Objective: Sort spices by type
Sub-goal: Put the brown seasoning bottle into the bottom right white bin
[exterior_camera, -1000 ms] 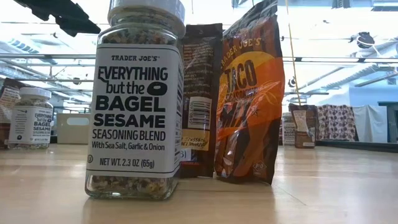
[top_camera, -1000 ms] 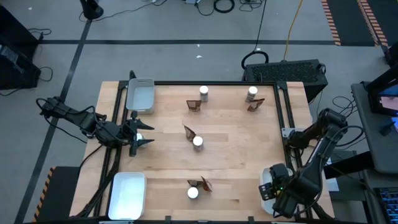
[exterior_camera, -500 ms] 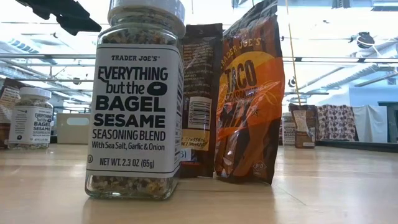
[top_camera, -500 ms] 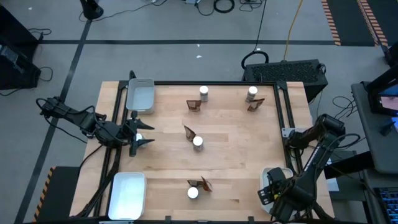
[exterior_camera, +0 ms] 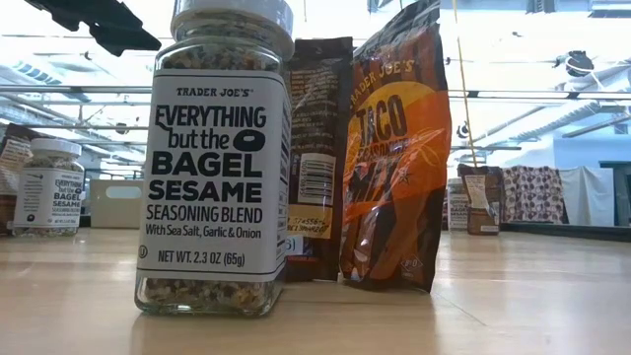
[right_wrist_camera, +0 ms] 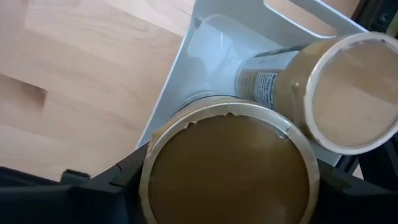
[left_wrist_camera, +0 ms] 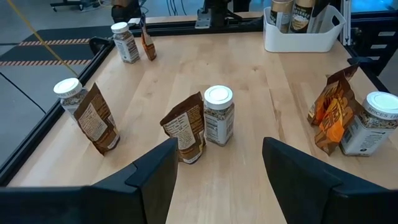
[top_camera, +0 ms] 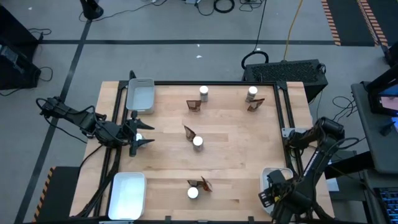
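Directly beneath the right claw (right_wrist_camera: pixel 227 190), past the tan round lid of the glass jar (right_wrist_camera: pixel 229 155) on which its two dark fingers are clamped, lies the white rectangular plastic tray (right_wrist_camera: pixel 168 106) at the near right corner of the pale wooden counter (top_camera: pixel 236 155). The held jar's long axis runs along the claw's line of sight, lid toward the wrist and base toward the tray floor, so the jar appears to hang upright over the tray. A second tan-lidded jar (right_wrist_camera: pixel 339 93) leans tilted inside the tray, just beside the held one; whether the two touch cannot be told. The bare tray floor shows on the side of the held jar away from this leaning neighbour, and a straight descent there would probably clear it.

The left claw (left_wrist_camera: pixel 217 180) waits at the opposite edge of the counter, fingers apart and holding nothing. Ahead of it stand a white-lidded cylindrical jar (left_wrist_camera: pixel 218 118) and, just beside that, a dark brown crinkly sachet (left_wrist_camera: pixel 185 127). The left arm is the nearer arm to this pair, the right arm being well apart from them.
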